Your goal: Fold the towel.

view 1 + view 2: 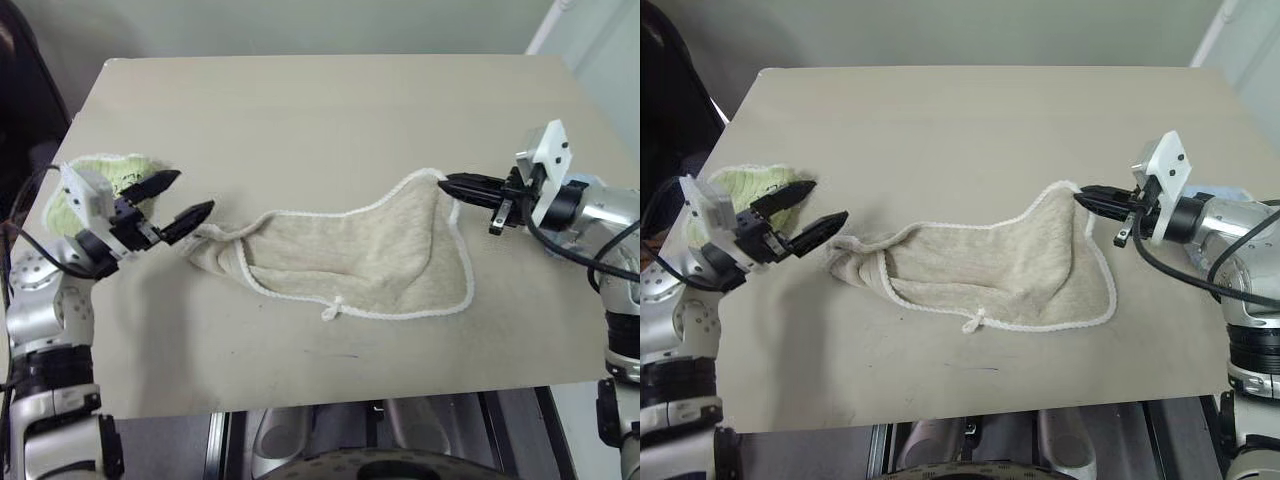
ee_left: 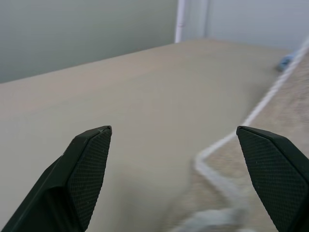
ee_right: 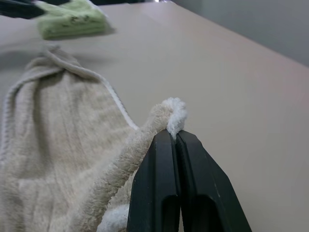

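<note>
Beige terry-cloth towel with white stitched edging (image 1: 370,260) spread crumpled across the middle of the tan worktop (image 1: 320,110), small white loop tag (image 1: 333,310) at its near edge. Right corner lifted off the surface — pinched between the shut black fingers of the right claw (image 1: 447,183), a tuft of white edging poking out above the tips in the right wrist view (image 3: 175,116). Left end bunched into a narrow twist lying on the worktop, just beside the left claw (image 1: 183,197). Left claw spread wide and holding nothing, one fingertip (image 1: 200,212) close to the bunched end, contact not clear. Folded light-green towel (image 1: 95,180) on the worktop at the far left, partly behind the left claw. Sliver of light-blue cloth (image 1: 1225,196) by the right wrist — mostly hidden behind the arm.
</note>
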Tool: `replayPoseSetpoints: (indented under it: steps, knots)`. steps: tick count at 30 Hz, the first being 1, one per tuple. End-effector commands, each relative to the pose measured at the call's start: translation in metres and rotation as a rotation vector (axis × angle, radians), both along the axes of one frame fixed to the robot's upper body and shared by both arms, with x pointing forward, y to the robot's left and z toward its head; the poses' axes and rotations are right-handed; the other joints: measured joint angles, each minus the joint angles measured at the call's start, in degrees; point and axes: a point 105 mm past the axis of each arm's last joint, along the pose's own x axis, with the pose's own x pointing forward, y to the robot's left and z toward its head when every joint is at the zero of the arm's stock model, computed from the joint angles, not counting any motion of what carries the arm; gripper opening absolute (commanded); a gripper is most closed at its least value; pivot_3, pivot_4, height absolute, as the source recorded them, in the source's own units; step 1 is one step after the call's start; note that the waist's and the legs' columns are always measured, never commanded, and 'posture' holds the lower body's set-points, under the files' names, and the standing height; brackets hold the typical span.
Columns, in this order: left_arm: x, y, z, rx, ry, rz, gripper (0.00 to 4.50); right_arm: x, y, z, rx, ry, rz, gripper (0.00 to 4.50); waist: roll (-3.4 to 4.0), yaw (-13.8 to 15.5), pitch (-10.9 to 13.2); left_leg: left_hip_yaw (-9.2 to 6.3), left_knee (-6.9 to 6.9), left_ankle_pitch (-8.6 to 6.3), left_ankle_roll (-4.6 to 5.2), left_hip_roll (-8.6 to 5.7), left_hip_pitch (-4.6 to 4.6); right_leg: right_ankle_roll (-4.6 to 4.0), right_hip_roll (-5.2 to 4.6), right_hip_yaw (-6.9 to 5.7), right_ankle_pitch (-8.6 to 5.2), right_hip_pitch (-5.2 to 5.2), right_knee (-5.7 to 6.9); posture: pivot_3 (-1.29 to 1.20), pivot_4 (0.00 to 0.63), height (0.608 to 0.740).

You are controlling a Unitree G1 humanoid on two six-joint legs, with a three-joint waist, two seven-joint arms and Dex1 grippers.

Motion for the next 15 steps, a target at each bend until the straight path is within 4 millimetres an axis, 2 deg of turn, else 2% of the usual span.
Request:
replayPoseSetpoints:
  steps: [1, 4, 7, 11, 15]
  knots:
    - [0.004, 0.008, 0.008, 0.041, -0.034, 0.005, 4.50, -0.016, 0.009, 0.020, -0.006, -0.068, 0.062, 0.02, 0.00, 0.0, 0.0, 0.00, 0.00, 0.00, -0.01, 0.00, 0.00, 0.00, 0.00, 0.00, 0.00, 0.00, -0.01, 0.00, 0.150, 0.703]
    - [0.003, 0.005, -0.001, 0.102, -0.002, -0.054, 4.50, -0.021, 0.014, 0.023, -0.016, -0.075, 0.082, 0.02, 0.00, 0.0, 0.0, 0.01, 0.00, 0.02, -0.04, -0.01, -0.05, 0.01, 0.00, 0.00, 0.00, -0.04, -0.02, 0.00, 0.150, 0.703]
    - [-0.005, -0.001, -0.020, 0.252, 0.061, -0.168, 4.50, -0.026, 0.016, 0.023, -0.031, -0.074, 0.093, 0.02, -0.01, 0.0, 0.0, 0.00, 0.00, 0.01, -0.03, -0.01, -0.06, 0.02, 0.01, 0.01, -0.01, -0.06, -0.02, 0.00, 0.150, 0.703]
    - [-0.003, -0.004, -0.013, 0.243, 0.052, -0.214, 4.50, -0.028, 0.016, 0.024, -0.033, -0.075, 0.091, 0.02, -0.03, 0.1, 0.0, -0.01, 0.00, 0.01, 0.00, 0.00, -0.10, 0.02, 0.03, 0.00, -0.01, -0.10, 0.00, 0.00, 0.150, 0.703]
    - [-0.006, -0.007, -0.019, 0.352, 0.075, -0.292, 4.50, -0.029, 0.016, 0.023, -0.036, -0.072, 0.088, 0.02, -0.03, 0.1, 0.0, -0.02, 0.01, 0.01, 0.02, 0.00, -0.11, 0.01, 0.03, 0.01, 0.00, -0.11, 0.01, 0.00, 0.150, 0.703]
